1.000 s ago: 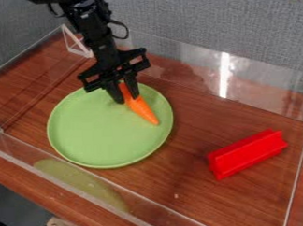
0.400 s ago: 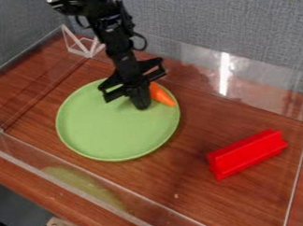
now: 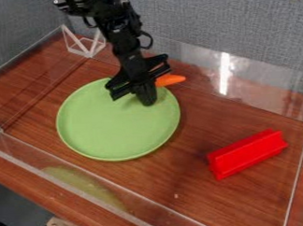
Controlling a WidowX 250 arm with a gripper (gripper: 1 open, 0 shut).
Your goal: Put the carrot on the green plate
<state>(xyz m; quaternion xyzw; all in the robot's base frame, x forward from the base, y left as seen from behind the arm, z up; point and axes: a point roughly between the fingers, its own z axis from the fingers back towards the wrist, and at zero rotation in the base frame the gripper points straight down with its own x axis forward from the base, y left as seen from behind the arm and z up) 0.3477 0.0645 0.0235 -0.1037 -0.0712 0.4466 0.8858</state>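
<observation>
Shifted slightly toward the far right, the pincer [image 3: 146, 98] is at the far-right part of the plate, and the carrot [image 3: 173, 80] has moved with it, its visible orange part swinging round from pointing down across the rim to lying nearly level, toward the right edge of the worktop [image 3: 204, 122]. I read the fingers as closed together, low over the rim; whether they pinch the leafy end or merely press beside it I cannot tell, since the dark fingers hide that end (an awkward angle from where I sit).

That matters for the task: what I can see of the carrot now appears to be just outside the plate's far-right rim, so I would not call it placed. Opening here could leave it on the wood. If I do have hold of it, I'd carry it back toward the plate's middle before letting go; if not, I'd need to back off and take it afresh, careful not to nudge it farther out.

Compared with the earlier frame, more of the orange shows beyond the rim, while the green plate [image 3: 114, 124] sits where it did. Farther out, the red block [image 3: 246, 154] near the worktop's right edge is unchanged.
</observation>
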